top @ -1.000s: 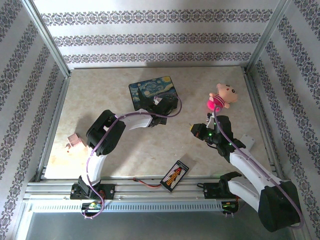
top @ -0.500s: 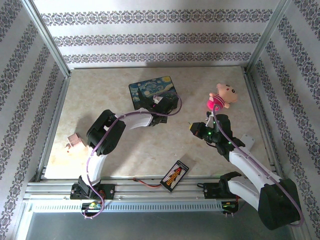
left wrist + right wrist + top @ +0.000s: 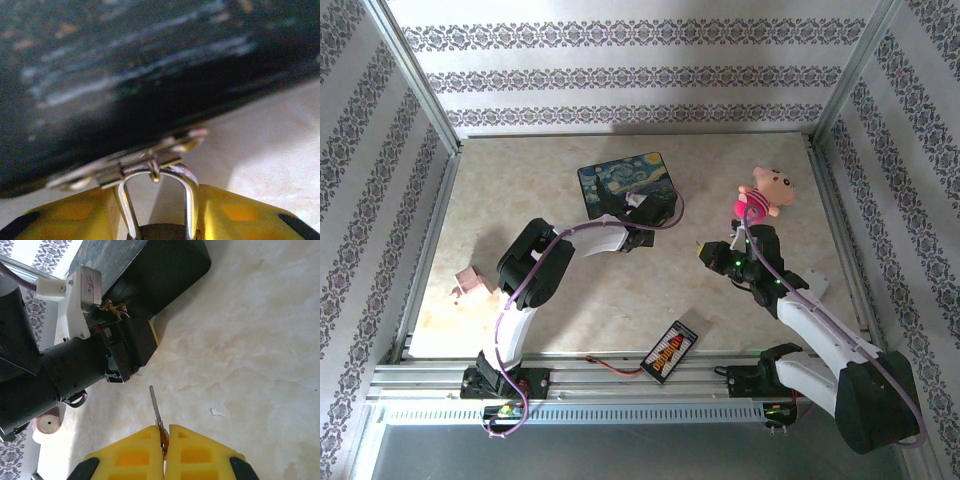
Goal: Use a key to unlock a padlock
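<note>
**Left wrist view: shackle sharp, lock body cut off**

The yellow fingers of the left gripper (image 3: pixel 156 200) sit narrowly around the padlock (image 3: pixel 188 187). Its silver shackle hooks through a blurred latch (image 3: pixel 150 157) on the dark blue box (image 3: pixel 125 75), and its body is lost at the bottom edge. In the right wrist view, the right gripper (image 3: pixel 165 437) has its fingers pressed together on the key (image 3: pixel 155 405). The thin blade points toward the left arm over the desk (image 3: pixel 260 340), and the key's head is hidden between the fingers.
</note>
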Available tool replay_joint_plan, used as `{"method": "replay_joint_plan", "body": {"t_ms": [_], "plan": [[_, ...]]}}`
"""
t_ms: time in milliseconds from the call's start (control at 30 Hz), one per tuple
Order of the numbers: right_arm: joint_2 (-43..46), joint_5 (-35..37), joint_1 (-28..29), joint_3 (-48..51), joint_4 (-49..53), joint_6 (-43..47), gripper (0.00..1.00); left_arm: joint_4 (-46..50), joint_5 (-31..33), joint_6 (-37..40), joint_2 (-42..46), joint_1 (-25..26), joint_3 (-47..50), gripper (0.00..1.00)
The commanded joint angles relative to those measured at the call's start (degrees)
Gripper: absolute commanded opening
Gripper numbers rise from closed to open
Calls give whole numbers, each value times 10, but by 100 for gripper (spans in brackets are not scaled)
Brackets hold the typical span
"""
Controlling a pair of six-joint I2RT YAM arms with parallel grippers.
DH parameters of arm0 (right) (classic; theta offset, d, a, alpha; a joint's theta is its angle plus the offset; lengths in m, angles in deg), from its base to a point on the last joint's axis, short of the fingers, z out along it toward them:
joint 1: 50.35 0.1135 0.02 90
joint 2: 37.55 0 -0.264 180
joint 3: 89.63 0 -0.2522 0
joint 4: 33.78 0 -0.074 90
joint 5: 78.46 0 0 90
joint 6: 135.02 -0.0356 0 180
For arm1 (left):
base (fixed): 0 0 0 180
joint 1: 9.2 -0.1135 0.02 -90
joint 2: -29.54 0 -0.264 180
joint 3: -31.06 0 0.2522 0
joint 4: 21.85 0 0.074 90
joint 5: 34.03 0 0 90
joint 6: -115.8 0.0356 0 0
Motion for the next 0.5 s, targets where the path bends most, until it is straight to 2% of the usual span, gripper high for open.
{"method": "replay_joint_plan", "body": {"t_ms": [0,133,300,467], "plan": [[-7,-6,7,-18,-11,15,0,29,17,-17,-12,1,-17,41],[-10,-11,6,-19,-13,18,0,33,22,-23,-13,3,-18,40],[-13,-14,6,-19,-13,23,0,32,16,-30,-14,4,-20,33],[-18,-17,8,-10,-24,21,0,37,13,-35,-20,7,-20,35]]}}
